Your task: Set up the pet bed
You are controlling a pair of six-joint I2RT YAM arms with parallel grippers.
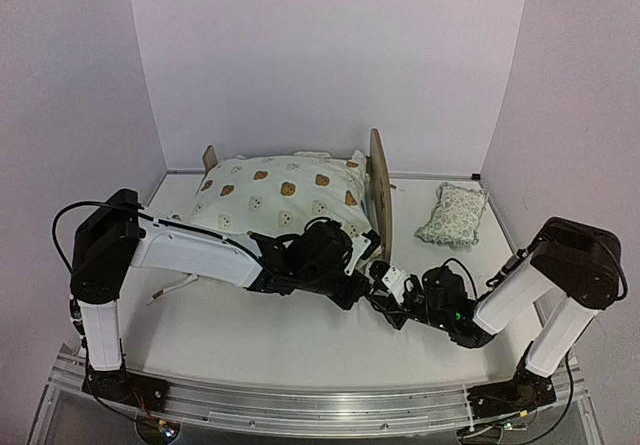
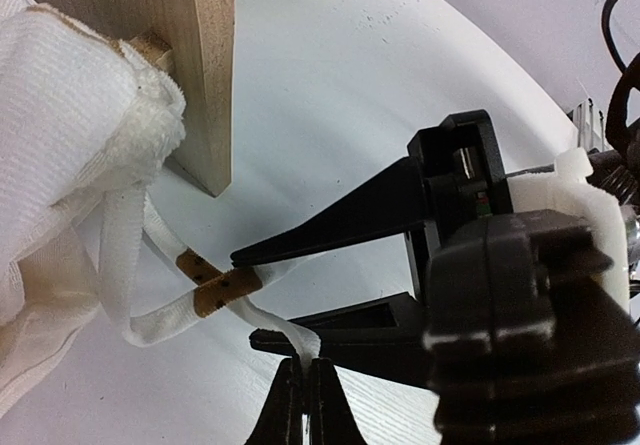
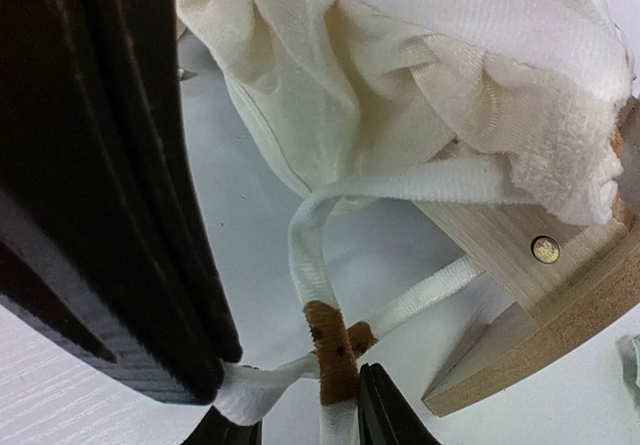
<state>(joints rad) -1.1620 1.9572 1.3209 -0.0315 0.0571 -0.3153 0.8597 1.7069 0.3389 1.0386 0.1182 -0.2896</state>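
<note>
The pet bed [image 1: 378, 187] stands at the back with its tall plywood headboard on the right. The cream bear-print quilt [image 1: 275, 197] lies over it. Two white ties hang from the quilt's near corner by the headboard's foot [image 2: 205, 85]. My left gripper [image 2: 305, 397] is shut on the end of one white tie [image 2: 300, 350]. My right gripper [image 3: 305, 427] faces it, open, with the other tie's brown-printed stretch [image 3: 335, 360] between its fingers and against the right finger [image 3: 388, 415]. In the top view, both grippers [image 1: 355, 263] [image 1: 385, 279] meet just in front of the headboard.
A small green-patterned pillow [image 1: 452, 215] lies on the white table right of the headboard, by the right wall. White walls close in the back and both sides. The low footboard [image 1: 210, 155] stands at the bed's left end.
</note>
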